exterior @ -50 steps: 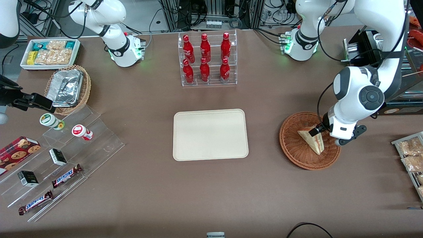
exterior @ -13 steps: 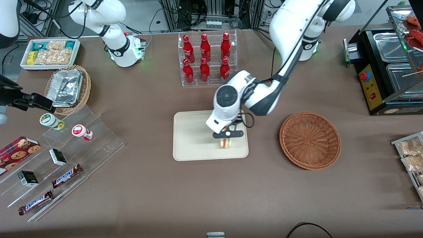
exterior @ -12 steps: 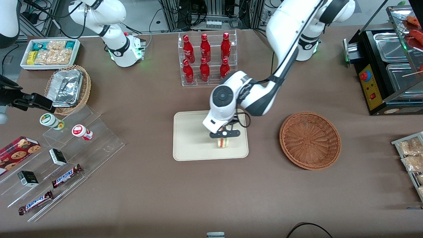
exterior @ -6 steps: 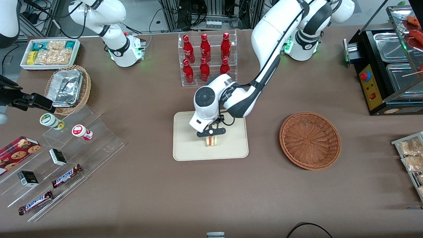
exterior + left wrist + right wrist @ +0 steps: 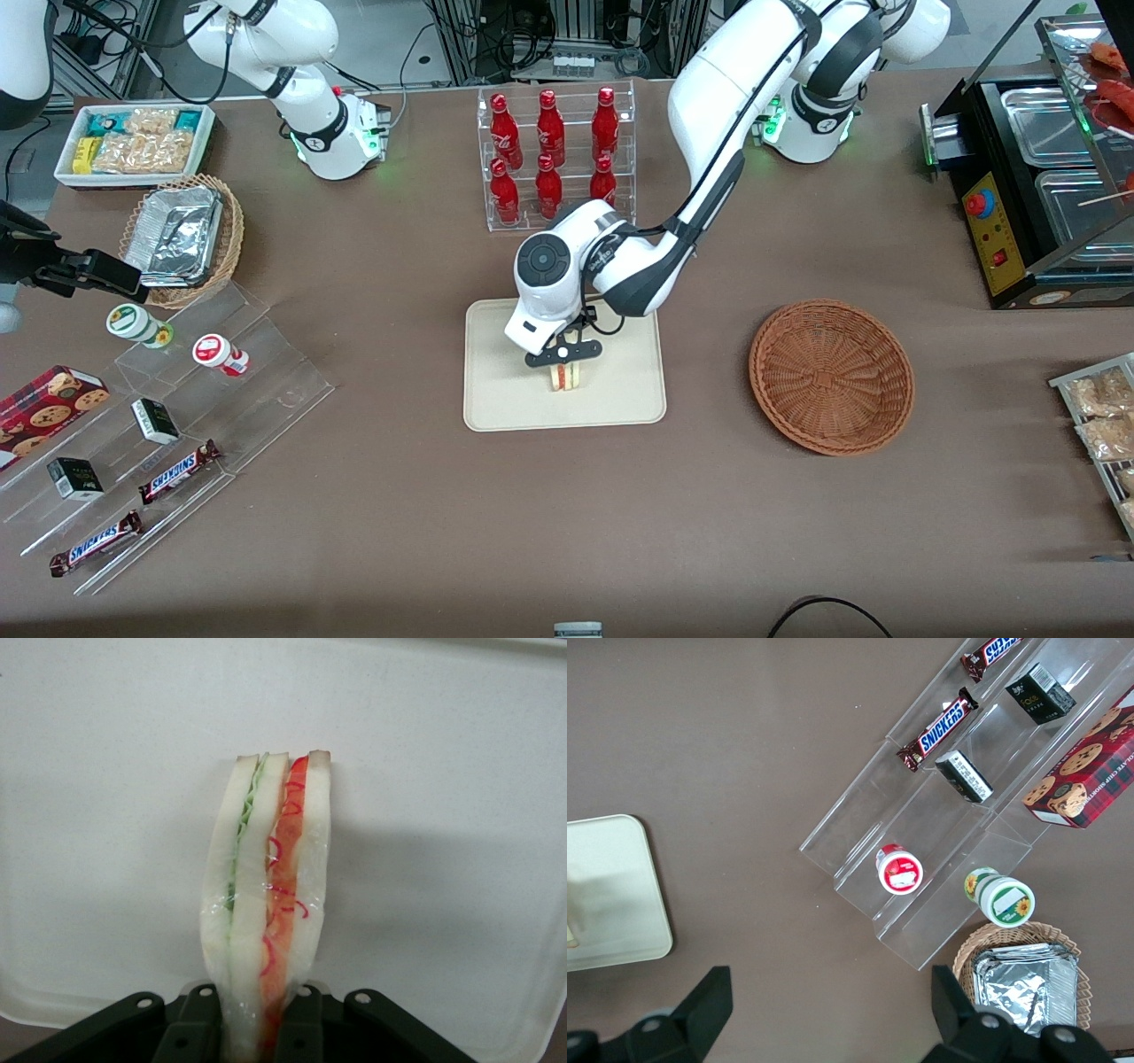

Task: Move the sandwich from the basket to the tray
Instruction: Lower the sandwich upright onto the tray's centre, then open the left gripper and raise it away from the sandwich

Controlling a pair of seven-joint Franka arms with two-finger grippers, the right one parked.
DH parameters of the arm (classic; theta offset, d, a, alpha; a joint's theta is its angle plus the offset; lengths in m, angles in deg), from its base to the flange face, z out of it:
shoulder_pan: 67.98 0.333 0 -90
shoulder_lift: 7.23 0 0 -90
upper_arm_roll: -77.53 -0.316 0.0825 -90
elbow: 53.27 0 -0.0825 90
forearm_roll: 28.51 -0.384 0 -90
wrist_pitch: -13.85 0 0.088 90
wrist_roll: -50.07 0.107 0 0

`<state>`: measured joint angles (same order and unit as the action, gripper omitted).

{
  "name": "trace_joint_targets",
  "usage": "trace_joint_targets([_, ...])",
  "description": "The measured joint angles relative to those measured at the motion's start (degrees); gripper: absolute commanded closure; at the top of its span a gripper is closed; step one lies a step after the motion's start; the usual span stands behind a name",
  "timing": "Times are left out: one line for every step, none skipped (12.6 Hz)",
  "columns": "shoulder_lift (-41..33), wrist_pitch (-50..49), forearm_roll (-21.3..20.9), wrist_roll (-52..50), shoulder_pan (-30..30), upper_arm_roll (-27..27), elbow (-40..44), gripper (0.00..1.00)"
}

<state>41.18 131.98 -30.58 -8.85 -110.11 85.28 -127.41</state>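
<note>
My left gripper is shut on the sandwich, a clear-wrapped wedge of pale bread with green and red filling, and holds it over the middle of the cream tray. In the left wrist view the sandwich stands on edge between my black fingers with the tray close beneath it; I cannot tell whether it touches the tray. The reddish-brown wicker basket lies empty beside the tray, toward the working arm's end of the table.
A clear rack of red bottles stands farther from the front camera than the tray. Clear stepped shelves with snacks, a tan basket with a foil container and a white snack bin lie toward the parked arm's end.
My gripper lifted the sandwich out of the basket and carried it across to the tray. In the last half second it shifted only slightly over the tray's middle.
</note>
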Motion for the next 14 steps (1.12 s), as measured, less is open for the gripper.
trace_joint_targets([0.5, 0.0, 0.0, -0.5, 0.0, 0.0, 0.5, 1.00])
trace_joint_targets([0.9, 0.0, 0.0, -0.7, -0.1, 0.0, 1.0, 0.53])
trace_joint_targets([1.1, 0.0, 0.0, -0.8, -0.1, 0.0, 1.3, 0.01])
trace_joint_targets([1.3, 0.0, 0.0, -0.9, -0.1, 0.0, 1.4, 0.00])
trace_joint_targets([1.4, 0.0, 0.0, -0.9, -0.1, 0.0, 1.5, 0.00])
trace_joint_targets([1.4, 0.0, 0.0, -0.9, -0.1, -0.1, 1.7, 0.00])
trace_joint_targets([1.4, -0.1, 0.0, -0.9, -0.1, -0.1, 2.3, 0.00])
trace_joint_targets([1.4, -1.1, 0.0, -0.9, -0.1, -0.2, 3.3, 0.00])
trace_joint_targets([1.3, -2.4, 0.0, -0.9, -0.1, -0.2, 4.5, 0.00])
trace_joint_targets([1.1, -3.7, 0.0, -0.9, -0.1, -0.2, 5.9, 0.00])
trace_joint_targets([0.6, -4.7, 0.0, -0.9, -0.1, -0.2, 6.9, 0.00])
trace_joint_targets([-0.2, -5.6, 0.0, -0.9, -0.1, -0.2, 7.5, 0.00])
trace_joint_targets([-1.2, -6.4, 0.0, -0.9, -0.1, -0.2, 7.8, 0.00])
trace_joint_targets([-2.5, -7.3, 0.0, -0.9, -0.1, -0.2, 7.9, 0.00])
